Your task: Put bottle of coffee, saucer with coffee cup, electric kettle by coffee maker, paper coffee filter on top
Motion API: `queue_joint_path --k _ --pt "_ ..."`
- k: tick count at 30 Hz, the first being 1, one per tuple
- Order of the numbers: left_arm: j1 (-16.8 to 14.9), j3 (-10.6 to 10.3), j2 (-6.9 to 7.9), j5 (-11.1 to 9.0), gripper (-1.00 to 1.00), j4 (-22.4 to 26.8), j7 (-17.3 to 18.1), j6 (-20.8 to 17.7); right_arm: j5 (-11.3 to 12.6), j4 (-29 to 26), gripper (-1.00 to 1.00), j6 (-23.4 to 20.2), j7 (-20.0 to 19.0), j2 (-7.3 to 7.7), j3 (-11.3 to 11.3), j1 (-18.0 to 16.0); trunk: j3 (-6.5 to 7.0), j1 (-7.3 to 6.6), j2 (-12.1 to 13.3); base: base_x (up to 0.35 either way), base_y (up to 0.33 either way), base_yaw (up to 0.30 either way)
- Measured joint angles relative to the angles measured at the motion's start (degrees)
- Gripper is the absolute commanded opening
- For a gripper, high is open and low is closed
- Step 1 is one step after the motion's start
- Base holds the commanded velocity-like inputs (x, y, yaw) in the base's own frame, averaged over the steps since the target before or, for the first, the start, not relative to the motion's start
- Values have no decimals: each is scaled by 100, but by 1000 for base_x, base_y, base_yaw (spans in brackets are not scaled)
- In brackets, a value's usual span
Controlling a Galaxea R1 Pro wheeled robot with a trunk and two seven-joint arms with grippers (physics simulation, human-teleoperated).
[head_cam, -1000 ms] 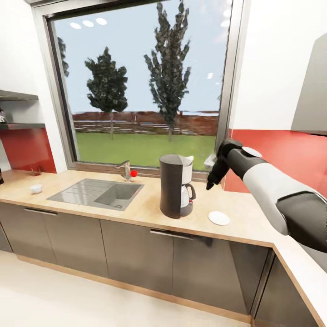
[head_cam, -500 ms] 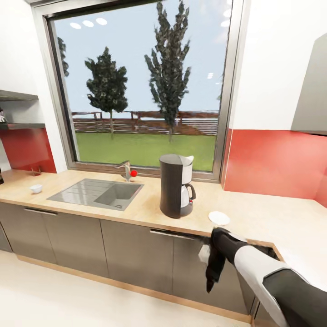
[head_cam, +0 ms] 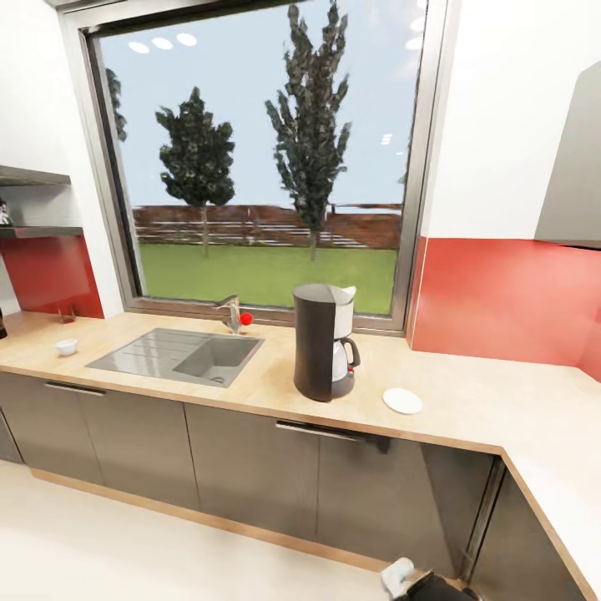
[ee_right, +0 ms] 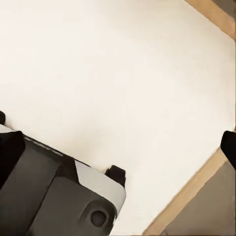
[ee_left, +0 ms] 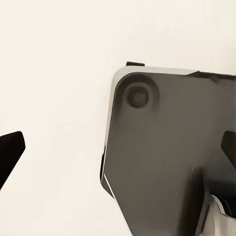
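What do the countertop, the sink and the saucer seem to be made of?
The countertop looks like light wood or wood laminate, matte: pale tan with a darker edge strip. The sink looks like brushed metal, probably stainless steel: grey with a soft sheen and a ribbed drainer. The saucer looks like white ceramic, plain and smooth, though a render leaves plastic possible.

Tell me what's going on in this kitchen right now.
Nothing is being handled at this moment. The coffee maker stands on the countertop with the saucer lying beside it, apart from it. A small white cup sits far off, on the other side of the sink. Part of the robot's right arm shows low in the head view, down in front of the cabinets.
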State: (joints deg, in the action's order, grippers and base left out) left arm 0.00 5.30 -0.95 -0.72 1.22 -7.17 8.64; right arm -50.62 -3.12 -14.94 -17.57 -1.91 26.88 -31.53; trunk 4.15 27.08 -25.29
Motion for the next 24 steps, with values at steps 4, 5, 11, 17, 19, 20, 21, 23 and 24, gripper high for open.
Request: queue_joint_path --k 4,5,11,17,19,20,21,23,24 --pt "0 0 0 0 100 -2 0 20 0 124 100 1016 1408 -116 644 378 0 0 0 0 0 0" --pt "0 0 0 0 100 -3 0 33 5 131 100 1214 1634 -134 759 457 0 0 0 0 0 0" --pt "4 1 4 0 100 -7 -1 178 -14 151 100 1599 2000 -168 992 659 0 0 0 0 0 0" --pt "0 5 62 0 100 -1 -3 189 -17 149 100 1596 2015 -167 1000 667 1 0 0 7 8 0" --pt "-4 15 80 -16 100 -1 -10 189 -21 153 100 1587 2015 -165 1000 667 1 -1 0 78 137 0" --pt "-5 17 83 -19 100 -2 -12 189 -22 153 100 1586 2015 -164 1000 667 1 -1 0 106 198 0" --pt "-7 25 87 -26 100 -2 -15 189 -23 152 100 1584 2015 -159 1000 667 1 -1 0 113 215 0" --pt "-11 35 91 -33 100 2 -17 188 -24 152 100 1583 2015 -155 1000 667 1 -1 0 116 250 0" --pt "-13 40 90 -35 100 2 -18 188 -25 152 100 1582 2020 -153 1000 667 1 -1 0 108 267 0"
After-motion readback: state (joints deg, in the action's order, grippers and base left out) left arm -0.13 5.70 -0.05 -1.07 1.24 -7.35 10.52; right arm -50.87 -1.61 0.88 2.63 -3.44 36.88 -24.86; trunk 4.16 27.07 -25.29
